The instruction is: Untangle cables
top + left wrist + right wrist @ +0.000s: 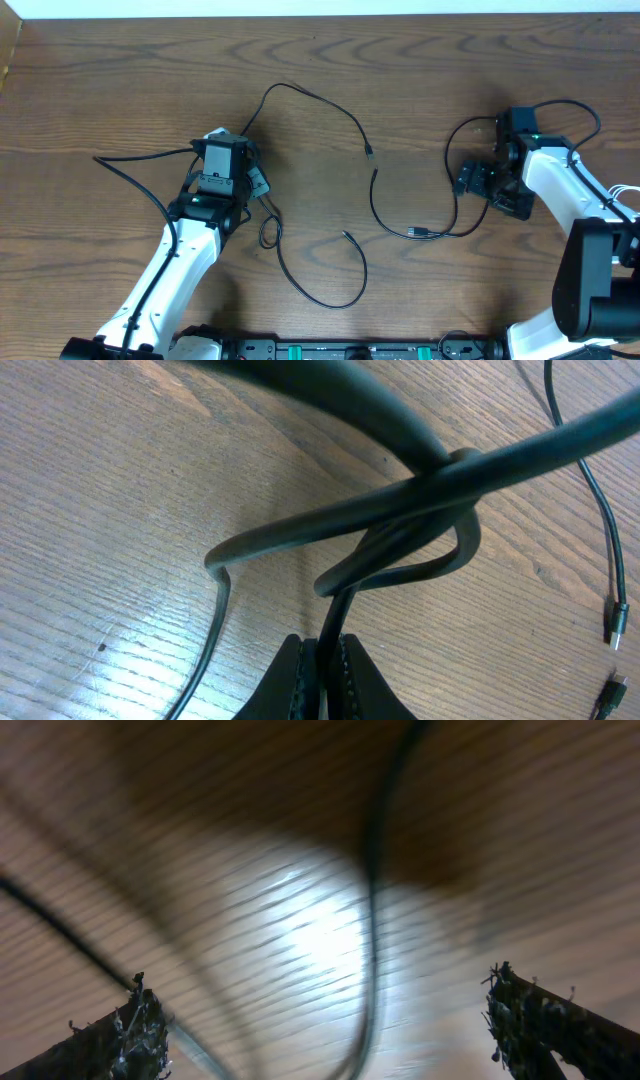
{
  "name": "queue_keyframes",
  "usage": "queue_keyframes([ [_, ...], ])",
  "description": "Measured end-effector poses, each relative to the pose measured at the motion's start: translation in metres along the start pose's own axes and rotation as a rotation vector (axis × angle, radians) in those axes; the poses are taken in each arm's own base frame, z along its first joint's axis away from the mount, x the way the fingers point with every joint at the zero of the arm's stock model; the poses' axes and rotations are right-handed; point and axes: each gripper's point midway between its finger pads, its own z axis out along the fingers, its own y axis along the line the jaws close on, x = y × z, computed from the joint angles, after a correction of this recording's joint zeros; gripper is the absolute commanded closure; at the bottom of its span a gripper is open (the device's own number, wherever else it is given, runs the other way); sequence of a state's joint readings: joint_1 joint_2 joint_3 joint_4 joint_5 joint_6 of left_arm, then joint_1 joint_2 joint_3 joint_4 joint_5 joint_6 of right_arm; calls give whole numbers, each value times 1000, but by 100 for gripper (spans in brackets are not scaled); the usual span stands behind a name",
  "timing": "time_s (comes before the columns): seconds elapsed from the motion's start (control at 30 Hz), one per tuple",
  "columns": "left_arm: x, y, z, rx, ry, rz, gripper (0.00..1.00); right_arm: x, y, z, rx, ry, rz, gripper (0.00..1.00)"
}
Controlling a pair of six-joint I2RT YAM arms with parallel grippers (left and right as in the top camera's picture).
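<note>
the table (420, 60) is brown wood with a strong wavy grain, smooth, with a soft sheen that flares into white glare in the right wrist view; the black cable (420, 490) has a smooth, matt, rubbery-looking sheath, greyish where light catches it; the left gripper (322, 685) has matt black fingers (285, 680) with finely ribbed inner edges; the right gripper (325, 1025) has dark fingers (115, 1035) that look rough and frayed, flecked pale; the arm shells (160, 278) are smooth white plastic

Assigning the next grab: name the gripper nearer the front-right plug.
Right. The right gripper is just beyond and right of the plug; the left gripper is far to its left.
</note>
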State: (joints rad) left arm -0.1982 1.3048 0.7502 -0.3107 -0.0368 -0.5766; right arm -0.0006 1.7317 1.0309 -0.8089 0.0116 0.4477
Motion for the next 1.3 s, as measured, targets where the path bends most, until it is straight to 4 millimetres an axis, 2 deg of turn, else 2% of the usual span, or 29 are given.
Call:
queue_keyframes([
  [0.23, 0, 0, 0, -1, 1, 0, 92, -13, 6, -1, 26, -79, -20, 1],
  [0.67, 9, 5, 11, -29, 38, 4, 92, 4, 40, -3, -174, 18, -65, 1],
  [0.8, 9, 5, 11, -29, 38, 4, 92, 13, 34, -2, -147, 47, -88, 1],
  [0.93, 8, 5, 11, -28, 38, 4, 92, 11, 23, 3, -85, 24, -98, 1],
  [1.1, 9, 5, 11, -29, 38, 4, 92, 15, 18, 18, -71, -3, -109, 1],
  [1.17, 8, 5, 11, -28, 38, 4, 92, 13, 21, 17, -91, -37, -116, 2],
  [1.2, 8, 5, 11, -28, 38, 4, 92, 13, 21, 17, -94, -54, -117, 7],
  [1.27, 8, 5, 11, -28, 38, 4, 92, 14, 19, 18, -96, -75, -118, 26],
  [1.3, 9, 5, 11, -29, 38, 4, 92, 14, 17, 19, -90, -85, -115, 45],
])
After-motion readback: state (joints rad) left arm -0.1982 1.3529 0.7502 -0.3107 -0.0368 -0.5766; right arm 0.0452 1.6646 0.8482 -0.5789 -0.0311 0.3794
